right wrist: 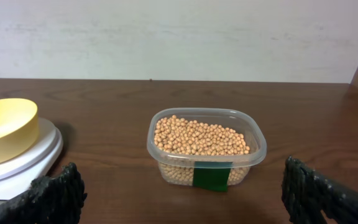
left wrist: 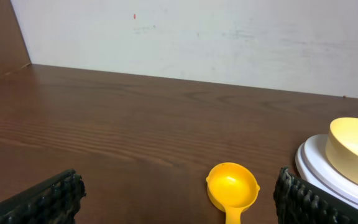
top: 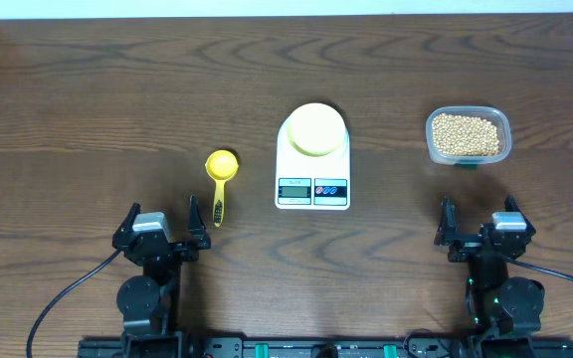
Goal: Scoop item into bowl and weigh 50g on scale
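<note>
The pale yellow bowl (top: 315, 128) (left wrist: 355, 151) (right wrist: 4, 129) sits on the round platform of the white scale (top: 312, 171) at the table's middle. Tan beans (top: 466, 134) (right wrist: 200, 137) fill a clear plastic tub (top: 469, 135) (right wrist: 205, 147) at the right. A yellow scoop (top: 221, 177) (left wrist: 232, 188) lies left of the scale, handle toward me. My left gripper (top: 161, 221) (left wrist: 178, 202) stands open near the front edge, just left of the scoop's handle. My right gripper (top: 478, 221) (right wrist: 182, 199) is open too, in front of the tub, with nothing between its fingers.
A white wall (left wrist: 197, 37) borders the table's far side. Bare dark wood (top: 88, 119) stretches left of the scoop and between the scale and the tub.
</note>
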`<state>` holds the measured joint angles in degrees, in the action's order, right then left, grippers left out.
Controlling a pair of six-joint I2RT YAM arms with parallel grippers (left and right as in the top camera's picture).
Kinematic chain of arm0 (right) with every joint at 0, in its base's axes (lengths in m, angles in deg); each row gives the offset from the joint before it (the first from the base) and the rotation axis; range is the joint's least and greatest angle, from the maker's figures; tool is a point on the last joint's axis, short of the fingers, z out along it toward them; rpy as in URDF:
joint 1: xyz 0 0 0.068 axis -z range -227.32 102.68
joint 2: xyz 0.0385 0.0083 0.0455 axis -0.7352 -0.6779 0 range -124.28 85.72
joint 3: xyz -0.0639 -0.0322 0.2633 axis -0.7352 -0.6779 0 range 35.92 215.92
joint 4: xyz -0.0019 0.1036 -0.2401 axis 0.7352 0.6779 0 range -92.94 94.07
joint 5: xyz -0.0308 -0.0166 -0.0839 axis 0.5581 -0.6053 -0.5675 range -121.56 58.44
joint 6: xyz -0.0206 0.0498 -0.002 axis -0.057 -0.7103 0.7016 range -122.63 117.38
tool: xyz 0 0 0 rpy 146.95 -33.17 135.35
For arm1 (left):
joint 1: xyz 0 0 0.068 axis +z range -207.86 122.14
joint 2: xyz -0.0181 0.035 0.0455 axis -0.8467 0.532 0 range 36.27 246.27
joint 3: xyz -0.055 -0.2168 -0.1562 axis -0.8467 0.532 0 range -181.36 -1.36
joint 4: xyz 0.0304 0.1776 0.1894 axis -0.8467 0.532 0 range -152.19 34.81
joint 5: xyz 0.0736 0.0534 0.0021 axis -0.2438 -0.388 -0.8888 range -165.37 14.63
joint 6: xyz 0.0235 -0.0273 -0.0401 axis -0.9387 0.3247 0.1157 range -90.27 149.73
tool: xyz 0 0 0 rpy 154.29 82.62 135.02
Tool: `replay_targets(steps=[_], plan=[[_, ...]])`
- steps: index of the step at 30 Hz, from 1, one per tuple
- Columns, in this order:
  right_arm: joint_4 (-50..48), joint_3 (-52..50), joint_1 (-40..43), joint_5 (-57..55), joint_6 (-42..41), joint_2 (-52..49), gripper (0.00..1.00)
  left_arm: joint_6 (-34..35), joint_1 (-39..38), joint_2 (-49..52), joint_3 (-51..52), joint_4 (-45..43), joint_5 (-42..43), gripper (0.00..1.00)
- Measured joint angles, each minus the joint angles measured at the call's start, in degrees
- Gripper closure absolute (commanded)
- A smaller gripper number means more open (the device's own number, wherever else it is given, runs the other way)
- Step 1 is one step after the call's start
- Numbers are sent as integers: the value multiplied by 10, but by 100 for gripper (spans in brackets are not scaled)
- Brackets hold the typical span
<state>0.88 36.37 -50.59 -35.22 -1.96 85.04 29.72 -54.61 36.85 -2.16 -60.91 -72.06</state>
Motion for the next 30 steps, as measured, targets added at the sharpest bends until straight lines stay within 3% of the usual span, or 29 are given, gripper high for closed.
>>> replay_targets(steps=[24,30], plan=[[0,0,0,0,0,0,1,2,0,0,0,0,0,0],[0,0,0,0,0,0,1,78,0,0,0,-5,30,1]])
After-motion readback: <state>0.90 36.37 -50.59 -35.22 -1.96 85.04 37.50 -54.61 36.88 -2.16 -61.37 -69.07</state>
